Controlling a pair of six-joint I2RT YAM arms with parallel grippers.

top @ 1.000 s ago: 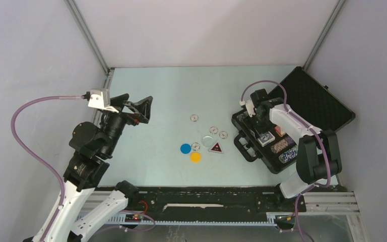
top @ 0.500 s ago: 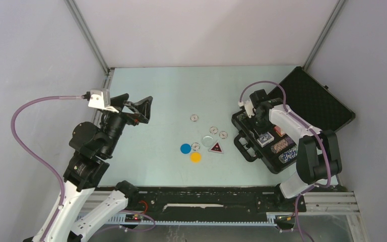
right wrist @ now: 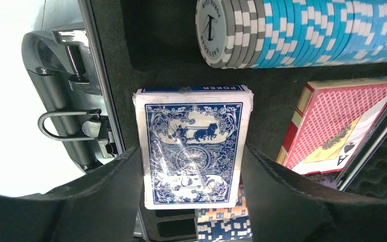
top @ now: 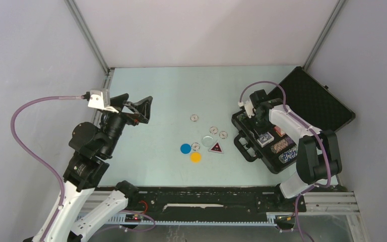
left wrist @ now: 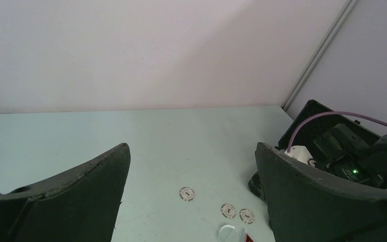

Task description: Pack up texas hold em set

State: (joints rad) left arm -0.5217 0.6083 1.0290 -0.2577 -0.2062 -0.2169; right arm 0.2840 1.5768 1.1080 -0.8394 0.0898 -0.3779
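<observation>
Right wrist view: the blue deck (right wrist: 194, 146), in clear wrap, is clamped between the jaws of the right gripper (right wrist: 191, 154) over the foam of the open case (right wrist: 156, 45), next to a row of blue and grey chips (right wrist: 307, 30) and a red deck (right wrist: 337, 126). Top view: the case sits at the right edge of the table (top: 156, 91) with its lid (top: 315, 103) laid back, and the blue disc (top: 185, 148), yellow disc (top: 195, 157), clear disc (top: 207, 140), marker (top: 215, 147) and four loose chips (top: 195, 118) lie at mid-table, left of the case. The left gripper (top: 140, 107) is held above the table's left side, jaws wide apart and empty.
</observation>
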